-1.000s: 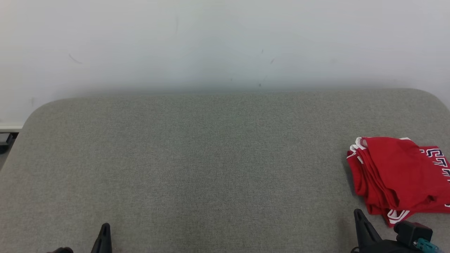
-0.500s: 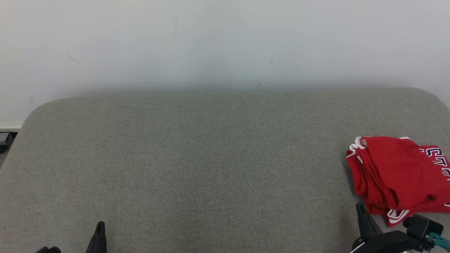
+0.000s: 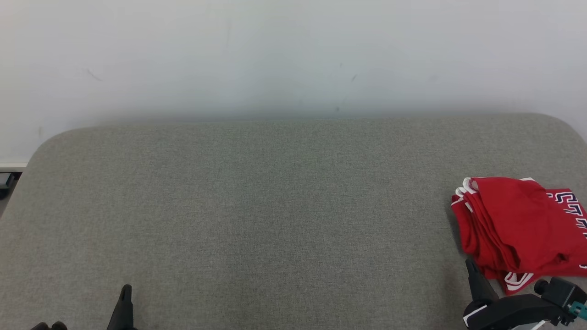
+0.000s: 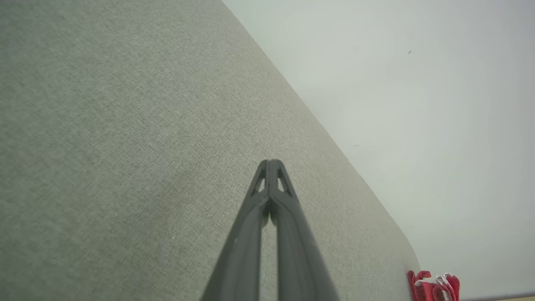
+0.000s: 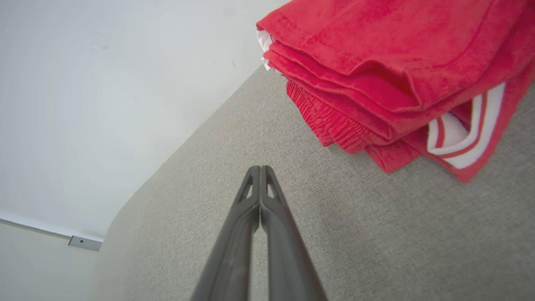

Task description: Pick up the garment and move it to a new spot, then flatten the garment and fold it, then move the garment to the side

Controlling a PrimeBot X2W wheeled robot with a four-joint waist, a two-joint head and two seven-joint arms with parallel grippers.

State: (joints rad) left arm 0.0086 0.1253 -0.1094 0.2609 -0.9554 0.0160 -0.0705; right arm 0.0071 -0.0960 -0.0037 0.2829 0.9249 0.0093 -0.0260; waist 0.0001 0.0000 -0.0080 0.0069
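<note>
You've got soft, matt red cloth in that garment — ribbed white trim — lying on a rough-woven, matt grey fabric surface.

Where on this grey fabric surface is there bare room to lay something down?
The grey fabric surface is bare from its left edge across the middle, between the white wall behind and the left gripper in front. It is crowded only at the right edge, where the folded red garment lies with the right gripper close beside its near corner.

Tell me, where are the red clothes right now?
In the head view the red garment lies folded at the far right of the grey table, just beyond the right gripper, jaws shut.
</note>
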